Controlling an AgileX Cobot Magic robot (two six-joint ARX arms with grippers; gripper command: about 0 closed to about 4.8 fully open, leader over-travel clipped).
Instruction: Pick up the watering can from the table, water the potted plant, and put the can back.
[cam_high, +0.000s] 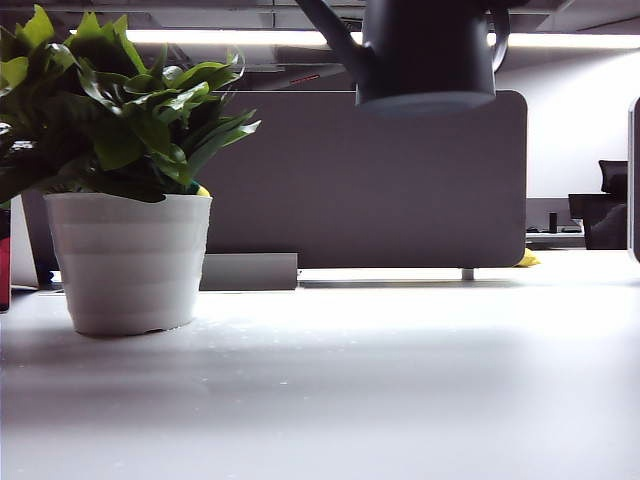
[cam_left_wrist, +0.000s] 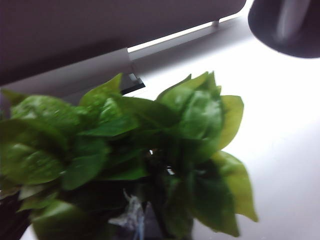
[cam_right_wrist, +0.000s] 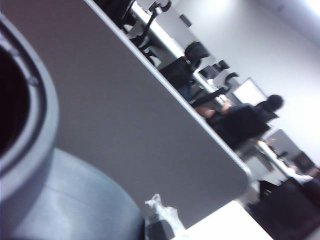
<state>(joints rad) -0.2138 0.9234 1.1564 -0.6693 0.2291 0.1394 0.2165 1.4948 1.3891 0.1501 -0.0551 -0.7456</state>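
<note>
Right pincer shut, partly seen, watering can (cam_high: 428, 55) aloft, left pincer partly seen above potted plant (cam_left_wrist: 125, 155)

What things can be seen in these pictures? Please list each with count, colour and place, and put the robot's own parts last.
watering can: one, matte black, lifted clear of the table at the top of the exterior view, spout toward the plant side.
potted plant: one, green leaves in a white ribbed pot, standing on the table at the left.
table: one, white, across the foreground.
partition panel: one, grey, upright behind the table.
office chairs: several, black, in the room beyond the panel.
seated person: one, dark clothes, in the background.
left gripper: fingertips partly in view; its camera looks down on the plant.
right gripper: fingertip partly visible; its camera sits close against the can.
</note>
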